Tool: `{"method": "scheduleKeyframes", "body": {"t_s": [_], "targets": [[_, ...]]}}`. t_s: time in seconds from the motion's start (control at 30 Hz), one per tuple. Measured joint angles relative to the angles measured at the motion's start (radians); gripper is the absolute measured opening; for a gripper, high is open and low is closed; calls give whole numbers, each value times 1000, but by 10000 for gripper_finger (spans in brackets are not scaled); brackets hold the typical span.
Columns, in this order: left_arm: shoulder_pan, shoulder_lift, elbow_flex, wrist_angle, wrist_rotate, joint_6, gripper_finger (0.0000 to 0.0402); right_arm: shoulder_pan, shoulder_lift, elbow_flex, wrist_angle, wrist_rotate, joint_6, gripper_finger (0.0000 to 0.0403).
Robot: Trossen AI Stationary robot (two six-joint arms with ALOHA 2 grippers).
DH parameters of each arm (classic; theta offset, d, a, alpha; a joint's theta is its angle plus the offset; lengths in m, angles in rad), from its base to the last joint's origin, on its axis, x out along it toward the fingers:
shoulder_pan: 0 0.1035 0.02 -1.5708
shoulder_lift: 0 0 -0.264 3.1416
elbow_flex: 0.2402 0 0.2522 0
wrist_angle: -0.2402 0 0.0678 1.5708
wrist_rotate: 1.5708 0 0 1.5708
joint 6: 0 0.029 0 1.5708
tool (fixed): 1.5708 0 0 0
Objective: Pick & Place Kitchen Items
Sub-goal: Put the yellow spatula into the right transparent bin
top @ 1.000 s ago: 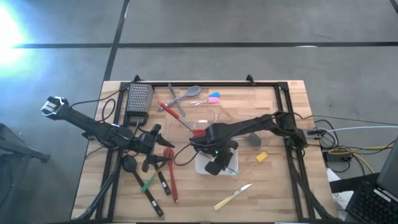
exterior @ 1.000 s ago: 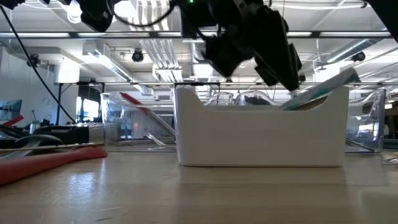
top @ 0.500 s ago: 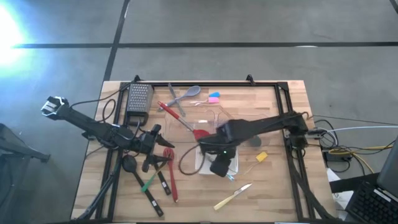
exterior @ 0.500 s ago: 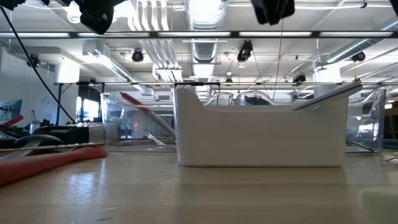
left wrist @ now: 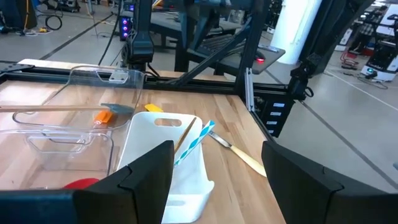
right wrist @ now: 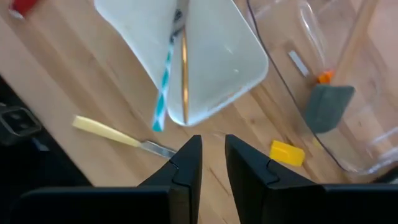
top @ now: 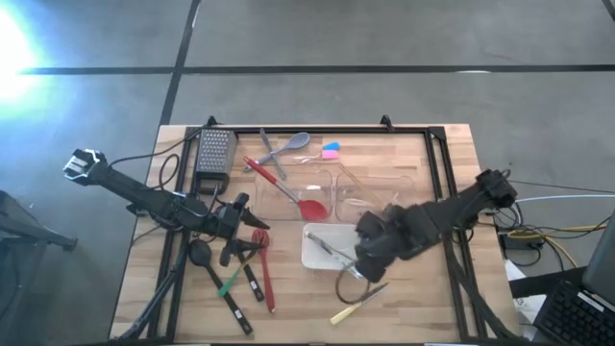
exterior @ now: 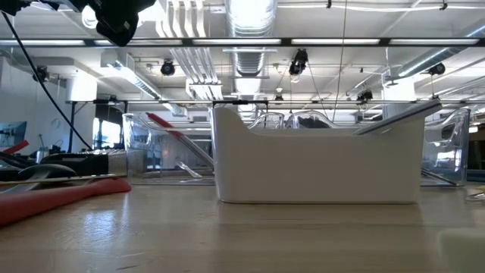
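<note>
Teal-striped utensil [right wrist: 163, 81] and a thin wood-handled one [right wrist: 184, 74] are lying in the white tray [top: 313, 256], tips sticking out over its rim toward the table's front edge. A second ago my right gripper [top: 363, 269] was down over that tray with the striped piece. Now it's lifted higher, still over the tray's right edge. So that drop looks done, one more item placed.

Right fingers [right wrist: 186, 163]: only a narrow gap between them, narrower than a second ago, nothing in it.

Just beside the tray on bare wood is the yellow-handled knife [top: 357, 303], well below my right gripper. Likely the next pick, my guess. Small yellow piece [top: 405, 242] near it. Grey spatula [right wrist: 326, 106] sits inside a clear bin [top: 384, 187].

Left gripper [top: 240, 226] hangs on the left side over the pile there, same spot as before. Left fingers [left wrist: 149, 171] part open, empty. Under and beside it: black ladle [top: 199, 254], red slotted spoon. Further back: red spoon [top: 288, 192], grey spoon [top: 288, 147], pink and blue spatulas [top: 331, 150], grater [top: 215, 154]. Plenty left loose, so the task is nowhere near finished.

Writing: no brand, label or text readable on anything, neither on the table nor in the room behind it.
</note>
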Motion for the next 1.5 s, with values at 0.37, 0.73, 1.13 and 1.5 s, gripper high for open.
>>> {"method": "scheduleKeyframes", "body": {"t_s": [0.37, 0.73, 1.13, 1.5], "targets": [[0, 0, 0, 40, 0, -1, 250, 60, -8, -319, 194, -52, -69, 57], [0, 0, 0, 32, 0, -3, 250, 70, -27, -581, 299, -20, 280, 45], [0, 1, 0, 19, 11, -33, 250, 72, -66, -719, 417, -74, 609, 111], [-1, 1, 0, 20, 31, -30, 250, 68, -103, -872, 481, -93, 929, 205]]}}
